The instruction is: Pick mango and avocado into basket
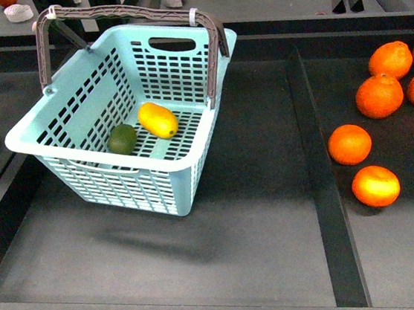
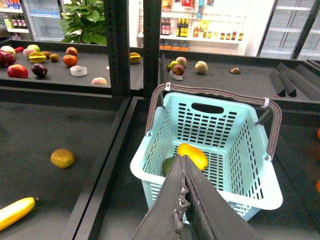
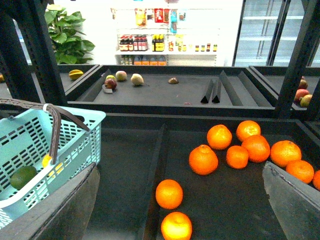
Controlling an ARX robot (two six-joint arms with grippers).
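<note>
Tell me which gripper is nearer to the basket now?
Left. The left gripper, shut, hangs just above the basket near its front rim. The right gripper, open, is off to the side over the oranges.

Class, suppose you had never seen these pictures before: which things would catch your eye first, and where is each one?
The light teal basket stands left of centre on the dark shelf, handle raised. On its floor lie the bright yellow mango and, beside it, the dark green avocado. To the right, a cluster of oranges glows in the neighbouring compartment.
</note>
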